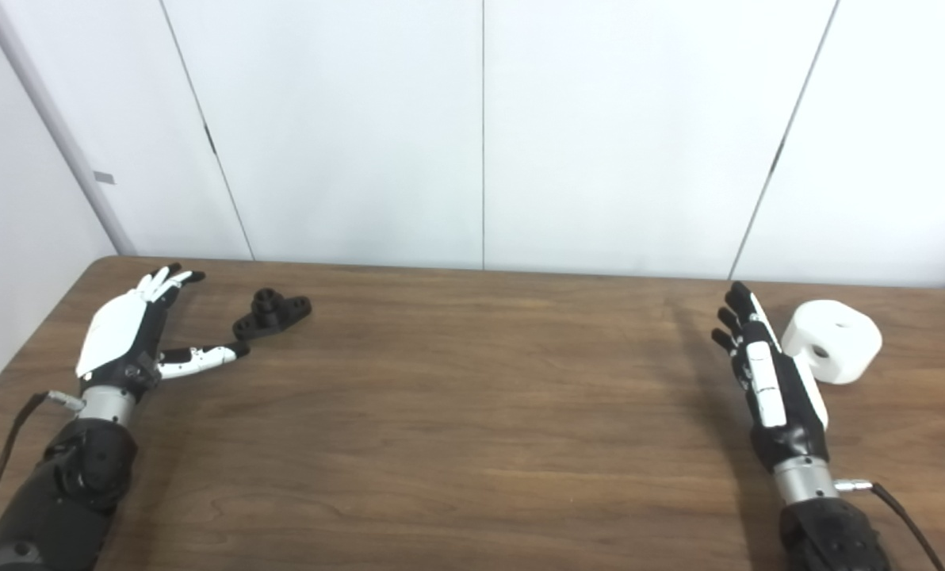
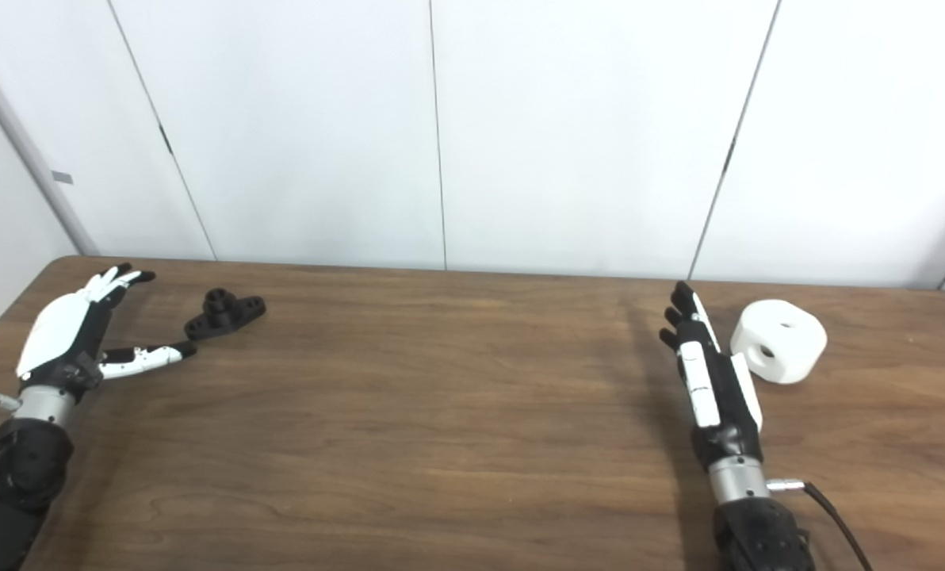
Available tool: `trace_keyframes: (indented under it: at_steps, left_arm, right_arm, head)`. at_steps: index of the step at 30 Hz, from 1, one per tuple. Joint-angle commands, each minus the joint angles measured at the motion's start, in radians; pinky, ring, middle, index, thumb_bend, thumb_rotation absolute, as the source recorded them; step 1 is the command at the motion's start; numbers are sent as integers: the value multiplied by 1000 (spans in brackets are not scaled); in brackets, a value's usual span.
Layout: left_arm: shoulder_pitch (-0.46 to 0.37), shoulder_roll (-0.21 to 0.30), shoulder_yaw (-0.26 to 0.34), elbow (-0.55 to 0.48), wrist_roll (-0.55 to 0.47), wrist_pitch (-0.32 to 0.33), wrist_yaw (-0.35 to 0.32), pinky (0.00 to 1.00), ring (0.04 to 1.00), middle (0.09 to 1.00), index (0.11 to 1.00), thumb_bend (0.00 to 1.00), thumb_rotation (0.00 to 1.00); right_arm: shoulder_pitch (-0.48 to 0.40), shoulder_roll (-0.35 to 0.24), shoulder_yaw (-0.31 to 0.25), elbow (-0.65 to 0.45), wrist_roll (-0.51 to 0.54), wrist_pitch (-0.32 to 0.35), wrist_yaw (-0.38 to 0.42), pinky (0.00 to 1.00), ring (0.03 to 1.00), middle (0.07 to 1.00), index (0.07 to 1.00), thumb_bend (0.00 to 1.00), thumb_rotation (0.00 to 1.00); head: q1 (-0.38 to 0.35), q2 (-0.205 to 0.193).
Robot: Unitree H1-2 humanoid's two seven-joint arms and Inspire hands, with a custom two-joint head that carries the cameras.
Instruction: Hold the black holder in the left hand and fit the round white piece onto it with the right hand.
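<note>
The black holder [image 1: 272,312] lies flat on the wooden table [image 1: 472,412] at the far left; it is a small bar with a raised round boss. My left hand [image 1: 133,333] rests open just left of it, its thumb tip close to the holder's near end without gripping it. The round white piece [image 1: 832,340], a thick disc with a hole in its side and one on top, sits at the far right. Beside its left side my right hand [image 1: 766,373] stands edge-on, fingers straight and open, holding nothing.
A white panelled wall [image 1: 480,135] rises right behind the table's back edge. The left table edge runs just beyond my left forearm. Cables trail from both wrists.
</note>
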Motion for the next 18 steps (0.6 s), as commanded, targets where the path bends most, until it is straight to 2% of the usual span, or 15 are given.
trace_keyframes:
  at_steps: [1,5,10,18]
  left_arm:
    - [-51,44,-2,6,-3,-8,1,1000,1000,970,849,1000,484]
    - [-58,48,-9,6,-5,12,-20,1000,998,957,838,1000,479]
    - [-75,57,-21,31,-11,10,-41,1000,997,949,830,1000,468]
    - [-100,64,-50,66,-11,32,-73,1000,987,925,811,997,450]
  right_arm:
    - [54,-1,-3,59,18,-33,9,934,971,980,970,311,1000]
    - [54,-7,1,63,20,-48,21,943,976,983,975,283,1000]
    - [61,-5,-2,46,25,-36,21,934,971,981,974,295,1000]
    - [59,-9,-7,52,43,-36,32,966,982,987,973,291,1000]
  head:
    - [1,1]
    - [-3,0]
    - [1,4]
    - [34,0]
